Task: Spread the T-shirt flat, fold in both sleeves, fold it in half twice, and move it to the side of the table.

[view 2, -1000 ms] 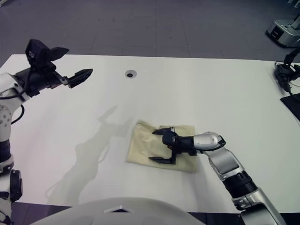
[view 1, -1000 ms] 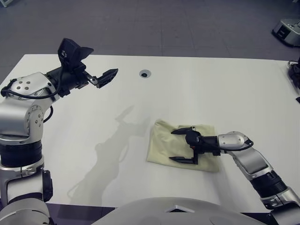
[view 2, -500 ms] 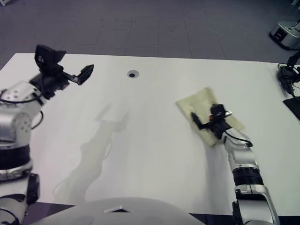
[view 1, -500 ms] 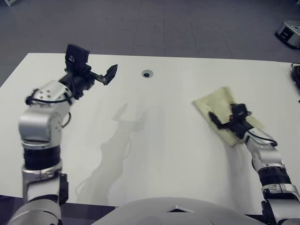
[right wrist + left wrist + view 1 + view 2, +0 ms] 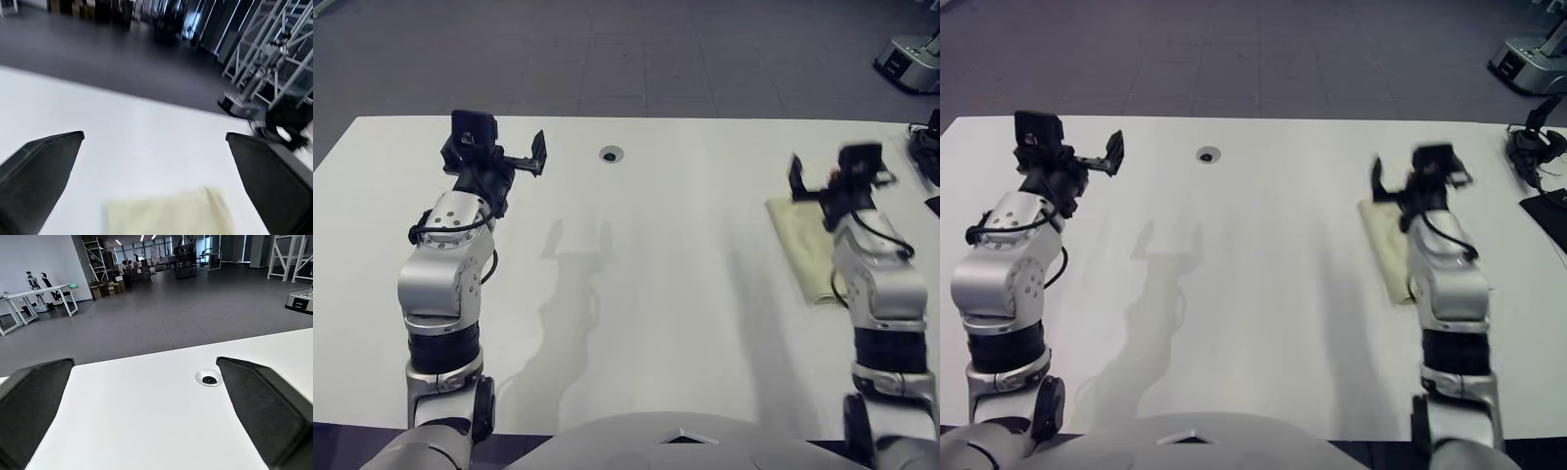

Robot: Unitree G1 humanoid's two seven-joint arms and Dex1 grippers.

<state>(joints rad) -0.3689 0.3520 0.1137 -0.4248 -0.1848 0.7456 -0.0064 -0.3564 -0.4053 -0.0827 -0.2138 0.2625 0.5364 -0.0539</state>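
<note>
The T-shirt (image 5: 801,243) is a small folded pale yellow packet lying flat near the table's right side; it also shows in the right wrist view (image 5: 168,213). My right gripper (image 5: 837,186) is raised above the shirt's far end, open and empty, its fingers (image 5: 39,166) spread wide and clear of the cloth. My left gripper (image 5: 499,162) is held up over the far left of the table, open with nothing in it, its two fingers (image 5: 34,401) far apart.
A round cable hole (image 5: 611,154) sits in the white table (image 5: 656,294) at the back middle. Black cables (image 5: 928,147) lie at the far right edge. A grey machine base (image 5: 911,59) stands on the floor beyond.
The right gripper slid the folded shirt from the front middle to the right side, then let go and lifted off. The left arm drew back and turned upright.
</note>
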